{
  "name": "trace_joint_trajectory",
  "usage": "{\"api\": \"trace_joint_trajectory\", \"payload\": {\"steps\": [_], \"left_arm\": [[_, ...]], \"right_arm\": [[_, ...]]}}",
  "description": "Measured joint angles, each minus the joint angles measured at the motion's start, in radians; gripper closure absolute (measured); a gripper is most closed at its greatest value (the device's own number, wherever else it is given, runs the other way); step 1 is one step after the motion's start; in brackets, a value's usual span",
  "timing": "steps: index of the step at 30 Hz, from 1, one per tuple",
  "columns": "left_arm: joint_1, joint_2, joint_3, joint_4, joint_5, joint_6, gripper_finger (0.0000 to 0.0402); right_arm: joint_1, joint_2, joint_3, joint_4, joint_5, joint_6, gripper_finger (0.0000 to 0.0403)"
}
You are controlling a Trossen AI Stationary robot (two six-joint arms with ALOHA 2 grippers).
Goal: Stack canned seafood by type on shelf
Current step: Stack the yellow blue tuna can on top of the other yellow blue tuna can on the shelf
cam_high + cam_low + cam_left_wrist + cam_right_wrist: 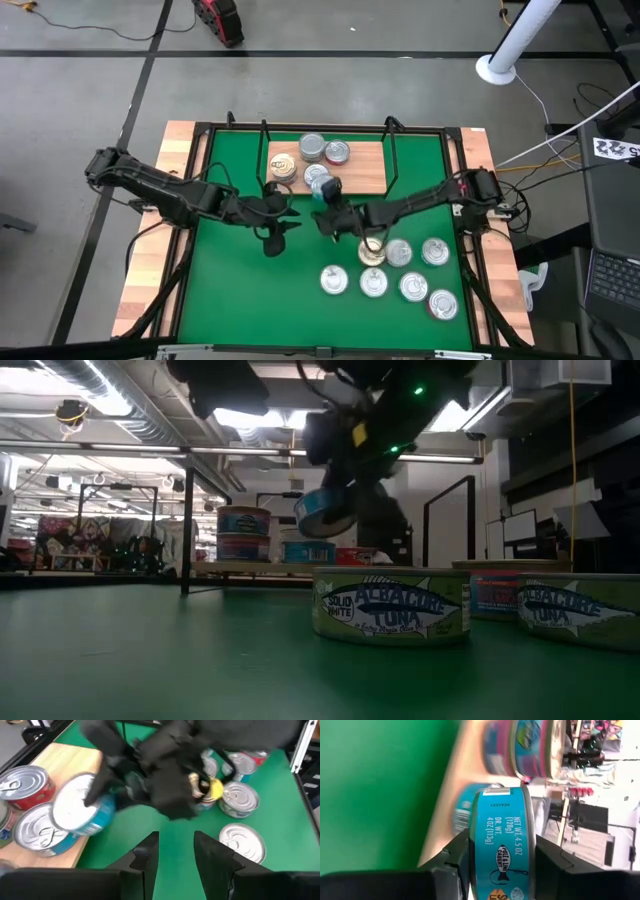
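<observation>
We find the right claw (pixel 495 855) pinching a teal tin (pixel 502 845) by its flat lid and base, one finger on each, so that the label stays readable and the tin can be lowered lid-up onto a stack. The tin is carried clear of the green mat (pixel 240 270), at the front edge of the shelf (pixel 365 170), whose light-wood board already carries several tins: the high view shows a teal tin (pixel 316 176) directly beside the carried one, which we judge to be the matching type and the likely landing spot. The held tin sits only partly between the fingers, much of it projecting well past their tips. The left claw (pixel 172 852) hangs over the mat near the shelf, its fingers parted and holding nothing. The remaining loose tins (pixel 400 275) lie grouped on the mat on the right arm's side, within its reach for later picks.
</observation>
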Motion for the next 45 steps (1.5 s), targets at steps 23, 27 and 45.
{"api": "trace_joint_trajectory", "payload": {"steps": [23, 27, 45], "left_arm": [[0.007, 0.001, 0.000, -0.049, -0.002, 0.051, 0.0284], [0.007, 0.001, 0.000, -0.049, -0.002, 0.051, 0.0283], [0.007, 0.002, -0.002, -0.048, -0.002, 0.046, 0.0283]], "right_arm": [[-0.227, -0.001, 0.000, 0.130, -0.254, -0.069, 0.0263], [-0.227, -0.001, 0.000, 0.147, -0.281, -0.069, 0.0262], [-0.227, -0.002, 0.000, 0.141, -0.282, -0.068, 0.0242]]}}
